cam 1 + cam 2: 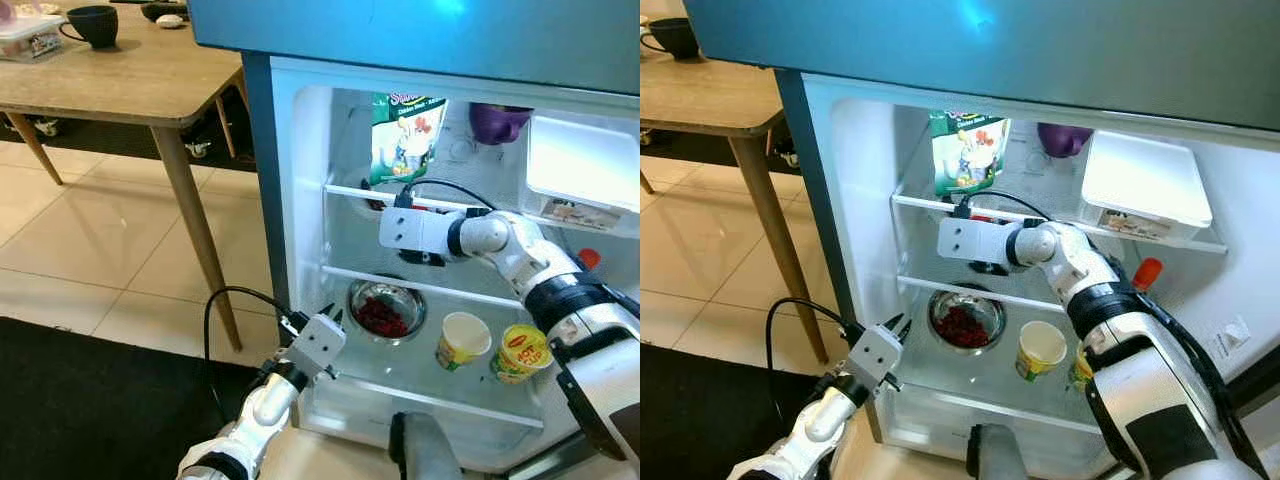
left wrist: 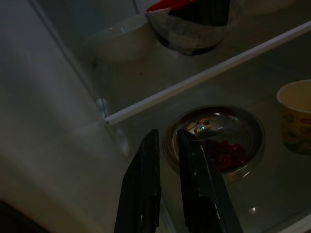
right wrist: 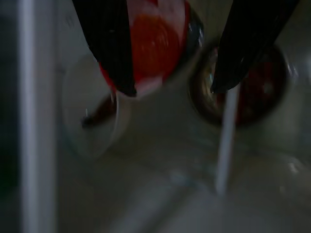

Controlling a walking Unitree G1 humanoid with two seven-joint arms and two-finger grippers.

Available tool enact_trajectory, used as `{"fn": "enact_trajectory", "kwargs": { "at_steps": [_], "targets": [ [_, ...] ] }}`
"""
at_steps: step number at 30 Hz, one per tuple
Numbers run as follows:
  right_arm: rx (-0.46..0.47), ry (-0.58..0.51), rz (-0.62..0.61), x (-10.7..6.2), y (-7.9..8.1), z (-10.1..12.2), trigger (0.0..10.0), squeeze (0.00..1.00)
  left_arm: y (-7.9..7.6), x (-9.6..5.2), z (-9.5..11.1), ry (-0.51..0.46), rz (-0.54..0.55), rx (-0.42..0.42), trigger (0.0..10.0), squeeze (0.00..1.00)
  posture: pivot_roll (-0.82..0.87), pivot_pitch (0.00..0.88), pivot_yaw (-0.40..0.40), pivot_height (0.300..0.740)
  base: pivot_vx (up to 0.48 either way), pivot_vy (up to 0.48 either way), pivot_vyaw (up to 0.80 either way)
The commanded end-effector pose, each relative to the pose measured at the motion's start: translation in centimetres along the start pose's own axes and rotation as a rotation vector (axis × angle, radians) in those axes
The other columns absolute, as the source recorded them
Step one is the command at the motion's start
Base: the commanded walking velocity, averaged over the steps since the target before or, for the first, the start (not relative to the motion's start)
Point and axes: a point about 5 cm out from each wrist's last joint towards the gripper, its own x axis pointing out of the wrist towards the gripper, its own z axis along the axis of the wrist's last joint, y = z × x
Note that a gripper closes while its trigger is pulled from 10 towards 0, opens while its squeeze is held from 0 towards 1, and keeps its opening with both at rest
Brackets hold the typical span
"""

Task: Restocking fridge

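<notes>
To my left stands a light wooden counter (image 1: 130,75) on slanted legs, set on pale beige floor tiles (image 1: 90,250). A dark round mug (image 1: 95,25) sits on its top, near the far edge, and beside it a clear plastic lidded box (image 1: 28,38) with a printed label. Further back on the same top lies a small white object (image 1: 170,20), too blurred for me to tell what it is. Nearer to me, a black mat (image 1: 90,410) covers the floor.

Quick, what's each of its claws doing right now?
Left gripper: nearly closed, empty, by the steel bowl.
Right gripper: open, on the middle fridge shelf.
</notes>
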Motion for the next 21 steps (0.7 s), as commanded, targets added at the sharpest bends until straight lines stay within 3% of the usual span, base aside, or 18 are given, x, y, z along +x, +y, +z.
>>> {"fn": "enact_trajectory", "kwargs": {
  "at_steps": [1, 3, 6, 9, 12, 15, 18, 19, 21],
  "targets": [
    [0.015, -0.045, 0.009, -0.5, 0.0, 0.1, 10.0, 0.0, -0.2, 0.1, 0.3, -0.022, -0.003, -0.004, 10.0, 0.0, -0.09, 0.009, -0.072, 0.547, 0.0, 0.0, 0.0],
    [0.068, -0.14, 0.031, -1.8, 0.2, 0.1, 10.0, 0.0, -0.2, 0.1, 0.3, -0.023, -0.002, -0.003, 10.0, 0.0, -0.09, 0.009, -0.072, 0.547, 0.0, 0.0, 0.0],
    [0.093, -0.176, 0.044, -2.5, 0.5, -0.1, 10.0, 0.0, -0.2, 0.1, 0.3, -0.024, -0.001, -0.003, 10.0, 0.0, -0.09, 0.009, -0.072, 0.547, 0.0, 0.0, 0.0],
    [0.174, -0.221, 0.061, -4.6, 1.6, -1.6, 10.0, 0.0, -0.2, 0.1, 0.3, -0.022, 0.008, -0.015, 10.0, 0.0, -0.09, 0.005, -0.075, 0.547, 0.0, 0.0, 0.0],
    [0.234, -0.183, 0.05, -6.2, 2.4, -3.5, 10.0, 0.0, -0.3, 0.0, 0.3, -0.022, 0.006, -0.019, 10.0, 0.0, -0.09, 0.005, -0.075, 0.547, 0.0, 0.0, 0.0],
    [0.247, -0.165, 0.043, -6.6, 2.7, -4.2, 10.0, 0.0, -0.3, 0.0, 0.3, -0.023, 0.004, -0.02, 10.0, 0.0, -0.09, 0.005, -0.075, 0.547, 0.0, 0.0, 0.0],
    [0.333, -0.121, 0.032, -8.3, 4.4, -6.5, 10.0, 0.0, -0.4, 0.0, 0.3, -0.022, -0.002, -0.022, 10.0, 0.0, -0.1, 0.0, -0.068, 0.547, 0.0, 0.0, 0.0],
    [0.366, -0.122, 0.039, -8.5, 5.5, -7.1, 10.0, 0.0, -0.6, 0.0, 0.2, -0.016, -0.008, -0.029, 10.0, 0.0, -0.1, 0.0, -0.067, 0.547, 0.0, 0.0, 0.0],
    [0.386, -0.126, 0.044, -8.6, 6.2, -7.4, 10.0, 0.0, -0.6, 0.0, 0.1, -0.011, -0.012, -0.033, 10.0, 0.0, -0.1, 0.001, -0.066, 0.547, 0.0, 0.0, 0.0]
  ]
}}
